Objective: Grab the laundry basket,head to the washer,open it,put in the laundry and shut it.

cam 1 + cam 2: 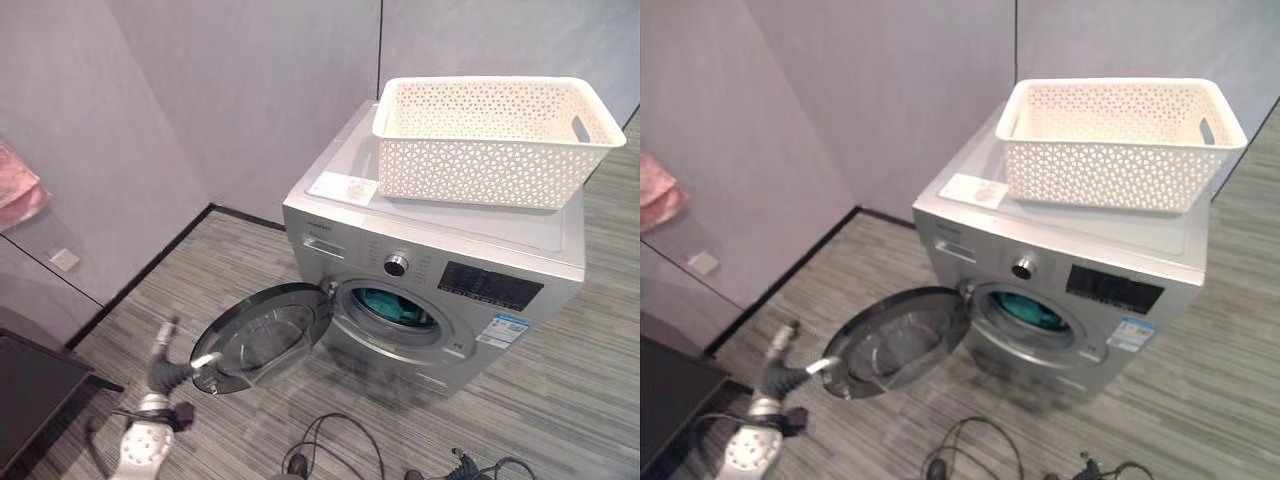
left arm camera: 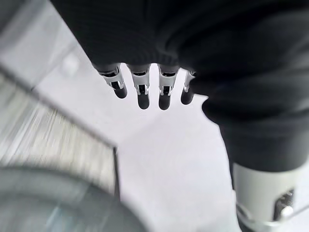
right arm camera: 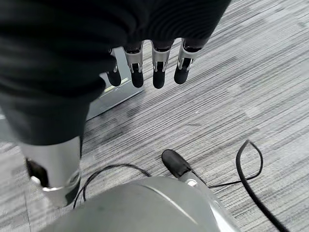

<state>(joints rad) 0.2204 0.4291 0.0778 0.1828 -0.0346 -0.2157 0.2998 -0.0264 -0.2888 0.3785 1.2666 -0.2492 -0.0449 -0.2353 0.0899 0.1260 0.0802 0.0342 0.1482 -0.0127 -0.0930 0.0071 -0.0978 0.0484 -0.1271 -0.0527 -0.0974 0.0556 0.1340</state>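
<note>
The silver washer (image 1: 440,290) is parked on the grey striped floor (image 1: 560,400) by the wall, with its round door (image 1: 265,335) swung wide open and something teal seen inside the drum (image 1: 395,305). The white laundry basket (image 1: 495,135) is sat on top of it, and a white label (image 1: 343,187) is stuck just beside; its print can't be made out, same for the blue sticker (image 1: 505,328). The left hand (image 1: 190,368) is moving quickly toward the door's edge, fingers (image 2: 141,92) kept straight. The right hand (image 3: 154,29) is hung over the floor, fingers relaxed, nothing held.

washer (image 1: 430,280) labels, print unreadable
</note>
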